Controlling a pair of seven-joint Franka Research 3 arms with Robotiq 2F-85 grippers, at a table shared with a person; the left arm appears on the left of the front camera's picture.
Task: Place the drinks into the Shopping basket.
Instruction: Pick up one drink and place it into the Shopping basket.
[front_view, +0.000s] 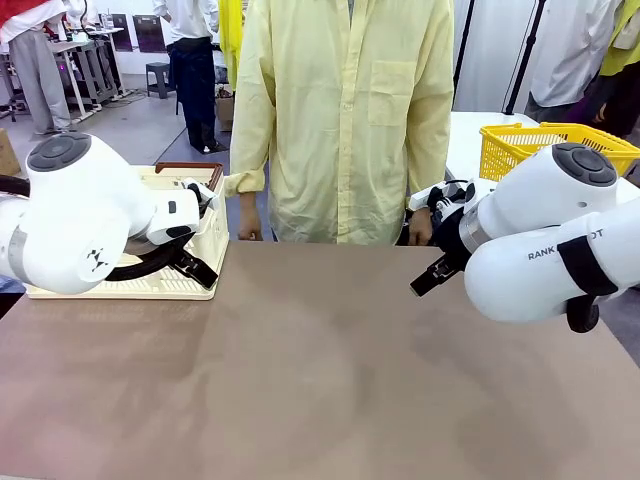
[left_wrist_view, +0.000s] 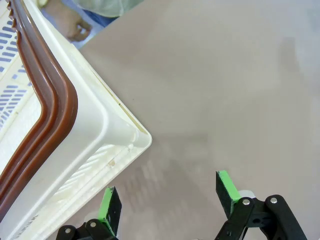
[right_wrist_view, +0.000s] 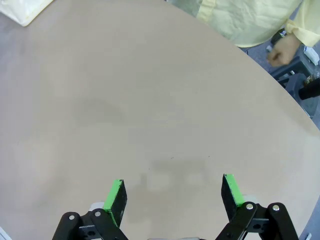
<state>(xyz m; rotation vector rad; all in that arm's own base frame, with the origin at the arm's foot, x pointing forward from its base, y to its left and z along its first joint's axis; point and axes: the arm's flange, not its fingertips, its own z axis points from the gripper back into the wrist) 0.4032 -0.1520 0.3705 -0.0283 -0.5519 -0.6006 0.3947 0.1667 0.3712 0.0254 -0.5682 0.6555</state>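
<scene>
Fingers (left_wrist_view: 227, 186) of the left gripper (left_wrist_view: 167, 195) stand wide apart, with bare table (left_wrist_view: 225, 90) between the green pads. The fingers (right_wrist_view: 115, 197) of the right gripper (right_wrist_view: 173, 190) are equally spread over bare tabletop and grip nothing. In the left wrist view, the Shopping basket (left_wrist_view: 115, 135) fills the 9 o'clock side. Its cream corner points toward 3 o'clock, its dark red-brown rim (left_wrist_view: 55, 105) is cut off by the frame edges, and its interior is partly out of frame. One green pad is just outside the basket's outer wall at 7 o'clock; whether it touches cannot be determined. In the front view, the basket sits at the table's 10 o'clock corner. The left arm (front_view: 80, 220) covers most of its near wall and opening, so its contents cannot be made out. The right arm (front_view: 560, 240) enters at 3 o'clock, and the finger spacing cannot be read from this angle. A person (front_view: 345, 120) in a pale yellow coat stands at 12 o'clock, against the far table edge, cropped at the top of the frame. One hand (front_view: 248, 225) hangs at about 11 o'clock just beside the basket, and the other hand (front_view: 420, 225) hangs at about 1 o'clock, partly hidden behind the right arm's black wrist parts. A yellow mesh basket (front_view: 520, 145) stands at 2 o'clock on a white surface (front_view: 470, 140) beyond the table, its lower part blocked by the right arm.
</scene>
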